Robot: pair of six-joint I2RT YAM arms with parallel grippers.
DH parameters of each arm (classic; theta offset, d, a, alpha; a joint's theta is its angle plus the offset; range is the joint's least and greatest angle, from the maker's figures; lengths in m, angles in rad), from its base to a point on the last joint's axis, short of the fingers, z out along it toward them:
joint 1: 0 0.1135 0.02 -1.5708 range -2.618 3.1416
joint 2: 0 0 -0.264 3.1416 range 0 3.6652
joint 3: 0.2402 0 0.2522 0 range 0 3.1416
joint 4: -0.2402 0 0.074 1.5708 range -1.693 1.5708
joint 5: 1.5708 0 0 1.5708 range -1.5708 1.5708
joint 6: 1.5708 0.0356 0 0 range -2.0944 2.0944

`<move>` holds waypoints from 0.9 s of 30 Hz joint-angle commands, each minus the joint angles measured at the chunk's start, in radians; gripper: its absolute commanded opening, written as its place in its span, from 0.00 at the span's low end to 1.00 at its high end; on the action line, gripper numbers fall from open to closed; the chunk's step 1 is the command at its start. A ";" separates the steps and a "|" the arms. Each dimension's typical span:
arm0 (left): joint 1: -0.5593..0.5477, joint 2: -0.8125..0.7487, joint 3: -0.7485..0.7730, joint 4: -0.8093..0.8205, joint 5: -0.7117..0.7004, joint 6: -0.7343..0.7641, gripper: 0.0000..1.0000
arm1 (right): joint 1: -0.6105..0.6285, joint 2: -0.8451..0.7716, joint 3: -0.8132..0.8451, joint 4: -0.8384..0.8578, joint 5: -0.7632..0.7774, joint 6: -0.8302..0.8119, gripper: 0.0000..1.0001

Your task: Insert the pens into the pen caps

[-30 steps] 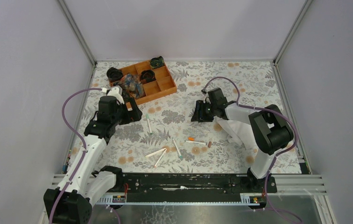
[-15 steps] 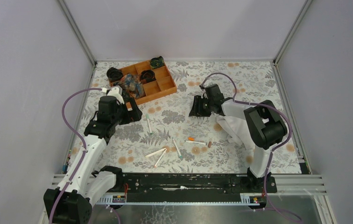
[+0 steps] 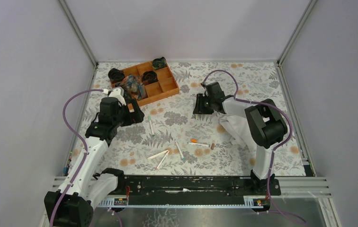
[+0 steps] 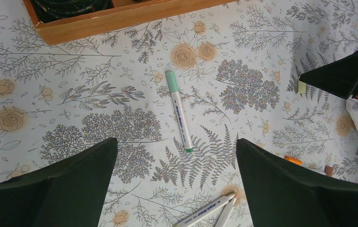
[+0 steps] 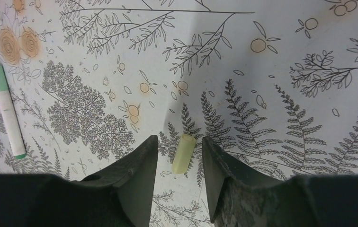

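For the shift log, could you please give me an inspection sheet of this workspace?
Surface: floral cover, flat.
Job's things: green pen alone; four pens mid-table, brown cap beside them; yellow cap apart.
Clutter: wooden tray, far left; white cloth, right.
Grippers: left gripper open above green pen; right gripper open, straddling yellow cap.
Cables: purple cables loop off both arms, clear of pens.
Surroundings: grey walls, metal rail.

At the far left a compartment tray (image 3: 163,96) — pens (image 3: 160,154) mid-table in front of it, white cloth (image 3: 236,128) to their right
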 commanded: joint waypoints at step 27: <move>0.011 -0.024 -0.002 0.060 0.017 0.009 0.95 | 0.157 0.114 0.191 -0.380 0.351 -0.119 0.37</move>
